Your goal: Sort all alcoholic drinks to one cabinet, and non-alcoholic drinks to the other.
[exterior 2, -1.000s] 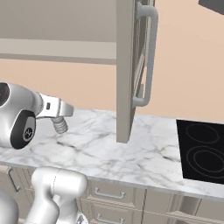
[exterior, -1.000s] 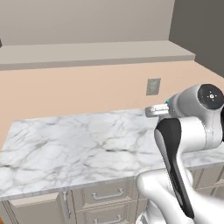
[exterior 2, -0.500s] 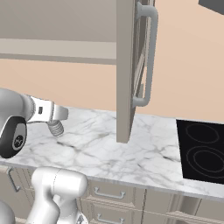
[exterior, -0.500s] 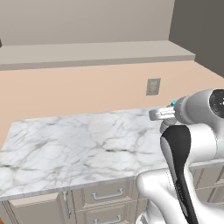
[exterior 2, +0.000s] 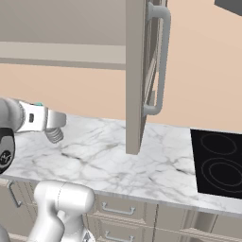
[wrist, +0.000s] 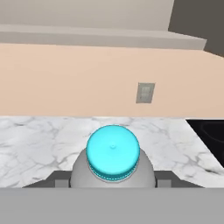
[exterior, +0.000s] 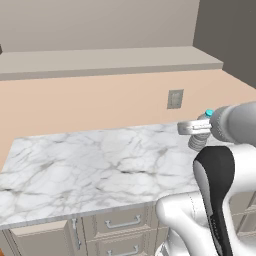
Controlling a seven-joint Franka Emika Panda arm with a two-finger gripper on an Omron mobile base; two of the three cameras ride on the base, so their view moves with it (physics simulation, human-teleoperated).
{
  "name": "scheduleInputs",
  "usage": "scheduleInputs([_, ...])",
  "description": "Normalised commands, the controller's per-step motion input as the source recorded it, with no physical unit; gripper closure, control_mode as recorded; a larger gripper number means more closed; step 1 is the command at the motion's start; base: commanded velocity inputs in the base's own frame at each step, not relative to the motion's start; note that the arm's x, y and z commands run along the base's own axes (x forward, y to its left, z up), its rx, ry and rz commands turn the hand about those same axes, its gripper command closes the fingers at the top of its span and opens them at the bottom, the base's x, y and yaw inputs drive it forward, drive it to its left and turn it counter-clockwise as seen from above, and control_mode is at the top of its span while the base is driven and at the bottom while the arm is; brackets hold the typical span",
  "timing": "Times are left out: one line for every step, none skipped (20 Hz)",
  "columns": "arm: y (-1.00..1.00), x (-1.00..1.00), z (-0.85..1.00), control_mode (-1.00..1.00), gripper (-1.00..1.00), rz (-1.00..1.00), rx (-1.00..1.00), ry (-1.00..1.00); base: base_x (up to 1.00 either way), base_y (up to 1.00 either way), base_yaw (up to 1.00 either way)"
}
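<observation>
My gripper [wrist: 112,178] is shut on a non-alcoholic drink, a small clear plastic bottle [wrist: 112,168] with a pale teal cap [wrist: 113,152] that faces the hand camera. A dark fingertip [wrist: 57,178] shows on each side of the bottle. From the left base the gripper [exterior: 192,129] hangs over the right end of the marble counter [exterior: 100,165], with the bottle's ribbed body [exterior: 198,142] below it. From the right base the gripper [exterior 2: 53,121] and bottle [exterior 2: 55,135] are over the counter's left part. The alcoholic drinks are out of view.
An upper cabinet door [exterior 2: 142,71] with a long grey handle [exterior 2: 159,61] stands open above the counter, right of the hand. A black cooktop [exterior 2: 220,163] lies at the far right. A wall outlet [exterior: 175,98] sits behind the counter, and drawers [exterior: 120,222] run below it.
The arm's large joint has sunk lower, and the hand with the bottle has drawn back a little toward the base. The grip has not changed.
</observation>
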Motion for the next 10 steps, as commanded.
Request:
scheduleInputs([0.00,-0.27,0.41,-1.00,1.00,0.00,0.00,-0.04,0.00,0.00,0.00])
scheduleInputs([0.00,-0.27,0.43,-1.00,1.00,0.00,0.00,-0.04,0.00,0.00,0.00])
scheduleInputs([0.00,-0.26,0.42,-1.00,1.00,0.00,0.00,-0.04,0.00,0.00,0.00])
scheduleInputs([0.00,-0.26,0.42,-1.00,1.00,0.00,0.00,-0.04,0.00,0.00,0.00])
scheduleInputs([0.00,-0.24,0.39,-1.00,1.00,0.00,0.00,-0.04,0.00,0.00,0.00])
scheduleInputs([0.00,-0.20,0.36,-1.00,1.00,0.00,0.00,-0.05,0.00,0.00,0.00])
scheduleInputs([0.00,-0.19,0.35,-1.00,1.00,0.00,0.00,-0.05,0.00,0.00,0.00])
scheduleInputs([0.00,-0.15,0.35,-1.00,1.00,0.00,0.00,-0.05,0.00,0.00,0.00])
scheduleInputs([0.00,-0.13,0.33,-1.00,1.00,0.00,0.00,-0.05,0.00,0.00,0.00])
scheduleInputs([0.00,-0.11,0.34,-1.00,1.00,0.00,0.00,-0.06,0.00,0.00,0.00])
